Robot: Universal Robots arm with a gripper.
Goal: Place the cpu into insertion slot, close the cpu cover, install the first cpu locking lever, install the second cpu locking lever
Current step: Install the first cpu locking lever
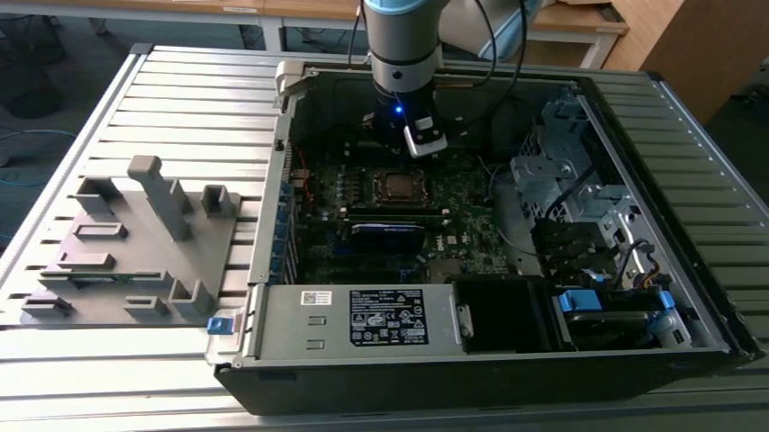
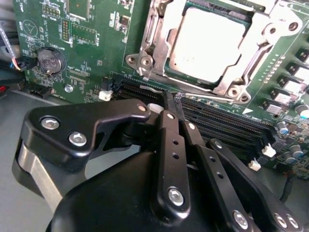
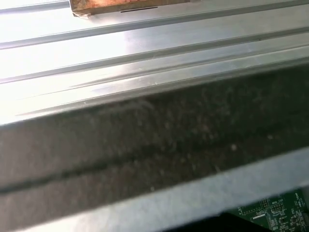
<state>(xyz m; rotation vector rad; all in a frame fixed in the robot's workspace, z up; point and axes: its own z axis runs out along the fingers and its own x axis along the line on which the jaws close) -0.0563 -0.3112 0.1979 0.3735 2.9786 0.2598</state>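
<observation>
1. The grey-and-blue robot arm [image 1: 402, 45] comes straight down into the open black computer case [image 1: 481, 382], which lies on the ridged aluminium counter [image 1: 180, 99]. The wrist hangs over the far part of the green motherboard [image 1: 474, 205].
2. In the second wrist view, the black metal fingers [image 2: 169, 145] are pressed together at the tips with nothing between them. They point at the long black memory slots [image 2: 227, 126], just beside the socket.
3. The cpu [image 2: 207, 41], a small square chip with a dull silvery-tan top, sits in the insertion slot [image 1: 377, 186], the square silver-rimmed socket near the wrist.
4. The cpu cover [image 2: 263, 55], a thin silver frame plate, lies flat around the chip's top.
5. A thin steel lever rod [image 2: 153, 26] runs along one side of the socket; I cannot tell whether it is latched.
6. A grey plastic fixture plate with upright posts [image 1: 132, 243] rests on the counter at the exterior view's left of the case, well apart from the arm.
7. The first wrist view shows the counter's ridges and the case's dark wall.
</observation>
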